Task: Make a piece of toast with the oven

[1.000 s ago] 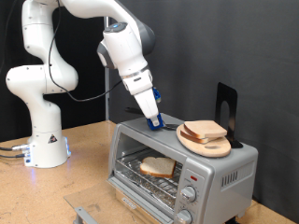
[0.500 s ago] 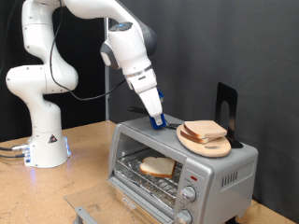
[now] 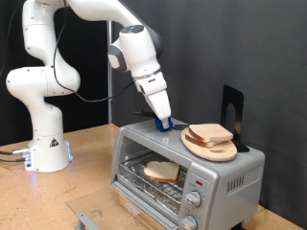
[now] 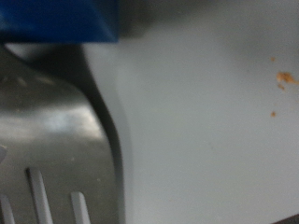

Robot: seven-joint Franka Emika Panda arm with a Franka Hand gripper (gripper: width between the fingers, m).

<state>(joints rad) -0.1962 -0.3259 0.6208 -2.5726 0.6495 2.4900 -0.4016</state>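
Atop the oven, at its back edge toward ten o'clock from the round wooden board, my gripper hangs low with nothing in its blue fingertips. Whether my fingers are spread or pinched I cannot tell; the exterior view is too small there. From the wrist I see only a blue block close up, a slotted metal blade and the pale oven top with a few orange crumbs. One piece of toast lies on the wire rack inside the oven, whose door hangs open. More slices are stacked on the board, at three o'clock from my gripper.
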